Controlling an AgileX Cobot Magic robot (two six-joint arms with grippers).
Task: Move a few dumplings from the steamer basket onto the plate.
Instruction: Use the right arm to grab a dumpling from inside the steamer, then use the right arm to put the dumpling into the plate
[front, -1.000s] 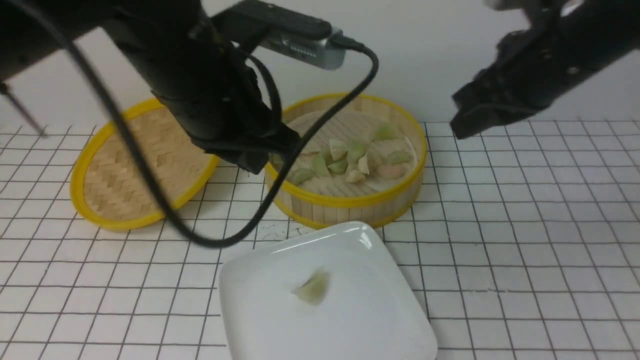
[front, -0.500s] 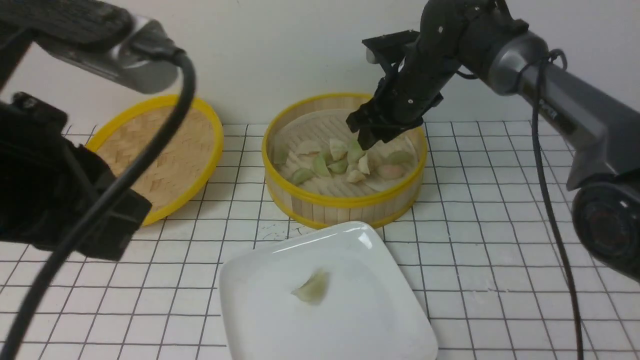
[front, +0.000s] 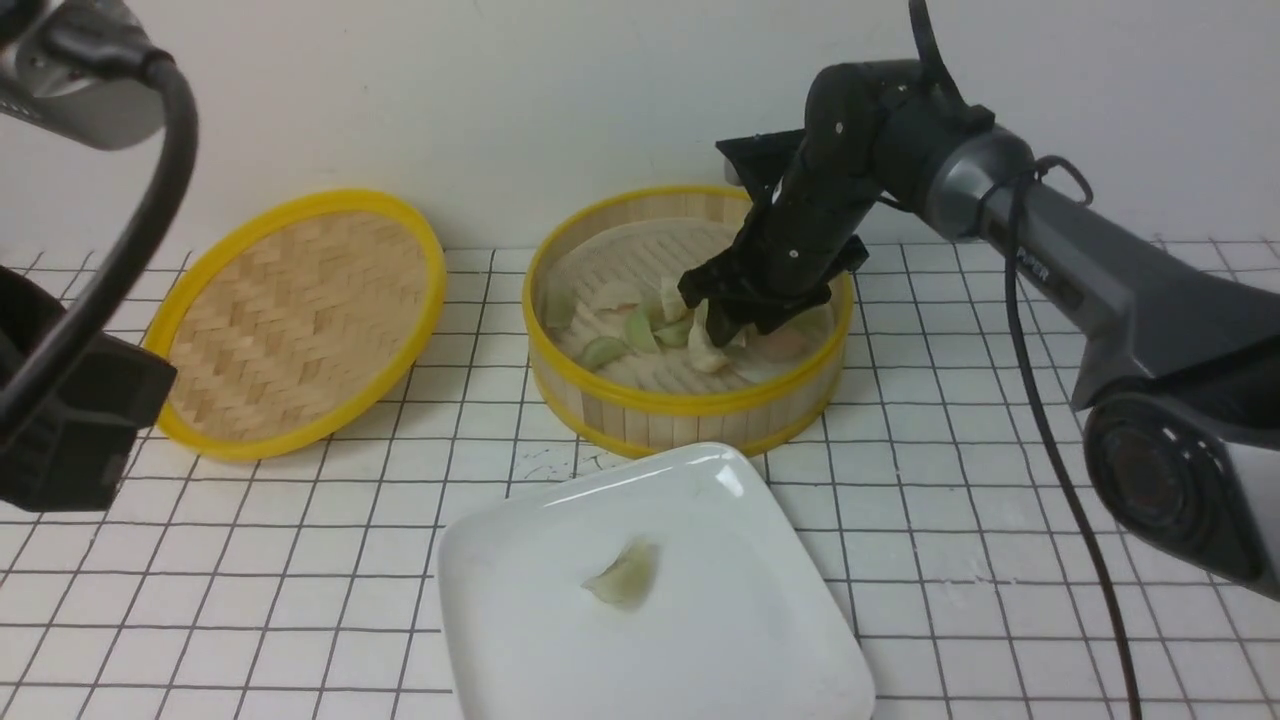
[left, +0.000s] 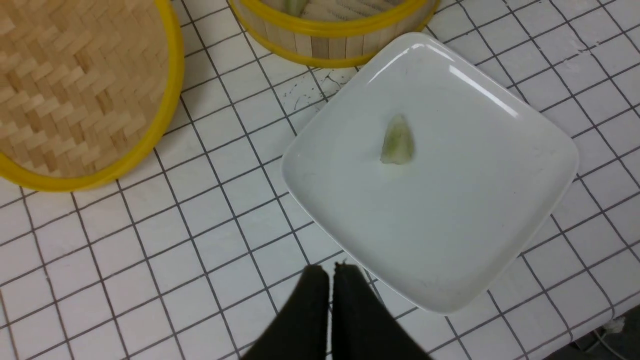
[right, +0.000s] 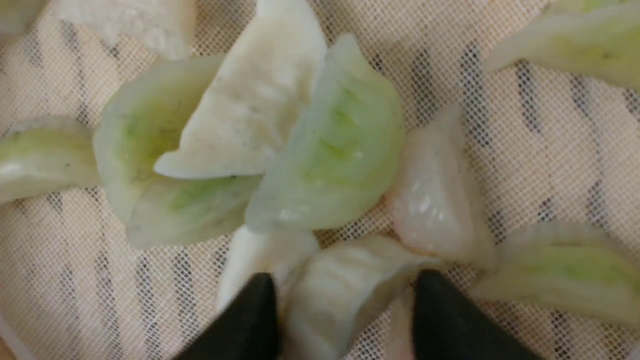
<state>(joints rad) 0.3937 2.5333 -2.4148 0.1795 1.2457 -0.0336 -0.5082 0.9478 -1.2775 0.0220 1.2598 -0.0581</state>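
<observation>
**Black jaws down among the dumplings (front: 640, 330)**

Right arm (front: 1000, 190) arcs over the steamer basket (front: 690, 405). The right gripper (front: 712, 322) dips inside, jaws part-way apart astride a pale dumpling (right: 340, 285) on the mesh liner (right: 525, 150). Left gripper (left: 330, 272), fingers pressed together, hangs nearer than the basket over white gridded tiles (front: 1000, 500). The plate (front: 800, 620) sits just before the basket, and its green dumpling (front: 625, 578) aims its narrow end basketward.

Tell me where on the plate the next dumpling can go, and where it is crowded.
The plate holds one dumpling near its middle; every corner around it is bare. The steamer basket is crowded: dumplings bunch beneath the right hand.
</observation>
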